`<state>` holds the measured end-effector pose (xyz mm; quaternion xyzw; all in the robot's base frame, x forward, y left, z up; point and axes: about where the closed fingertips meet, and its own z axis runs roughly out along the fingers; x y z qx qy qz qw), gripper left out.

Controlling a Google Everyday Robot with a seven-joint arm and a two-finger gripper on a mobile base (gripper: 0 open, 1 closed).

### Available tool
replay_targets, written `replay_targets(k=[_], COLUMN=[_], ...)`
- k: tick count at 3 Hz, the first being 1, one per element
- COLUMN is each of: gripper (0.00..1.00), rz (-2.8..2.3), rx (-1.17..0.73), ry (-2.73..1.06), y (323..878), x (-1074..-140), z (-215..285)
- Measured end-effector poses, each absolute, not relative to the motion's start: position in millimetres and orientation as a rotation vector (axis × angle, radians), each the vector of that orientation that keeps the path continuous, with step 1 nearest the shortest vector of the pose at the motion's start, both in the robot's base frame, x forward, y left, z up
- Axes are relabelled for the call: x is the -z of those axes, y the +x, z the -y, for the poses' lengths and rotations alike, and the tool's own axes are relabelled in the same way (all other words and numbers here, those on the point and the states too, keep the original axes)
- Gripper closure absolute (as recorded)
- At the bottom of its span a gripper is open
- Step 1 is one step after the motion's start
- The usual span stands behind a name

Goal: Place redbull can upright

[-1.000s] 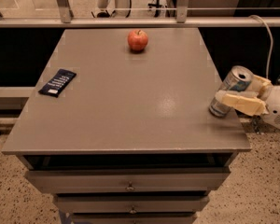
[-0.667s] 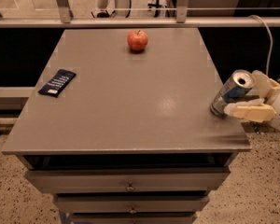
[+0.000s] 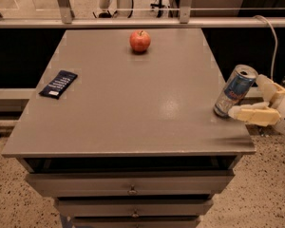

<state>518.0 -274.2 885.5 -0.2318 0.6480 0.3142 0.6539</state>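
Observation:
The redbull can (image 3: pixel 234 91), blue and silver with a silver top, stands on its base at the right edge of the grey table (image 3: pixel 133 103) and leans to the upper right in the camera view. My gripper (image 3: pixel 246 97) reaches in from the right, off the table's side. Its cream fingers (image 3: pixel 251 114) are spread wide. One lies in front of the can's lower end and the other sits behind its top. The fingers do not squeeze the can.
A red apple (image 3: pixel 140 41) sits at the far middle of the table. A dark blue flat packet (image 3: pixel 58 83) lies near the left edge. Drawers (image 3: pixel 130 189) are under the tabletop. A railing (image 3: pixel 133 23) runs behind, and a white cable (image 3: pixel 270 37) hangs at the right.
The gripper has opened a little wider around the can. The can stays on its base at the table's edge.

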Motion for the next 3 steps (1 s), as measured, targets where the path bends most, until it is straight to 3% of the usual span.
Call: replay_targets(k=[3], gripper=[0.00], rz=[-1.591], rx=[-0.571], ry=[-0.859], y=[489.2], x=[-932.3], z=[324.0])
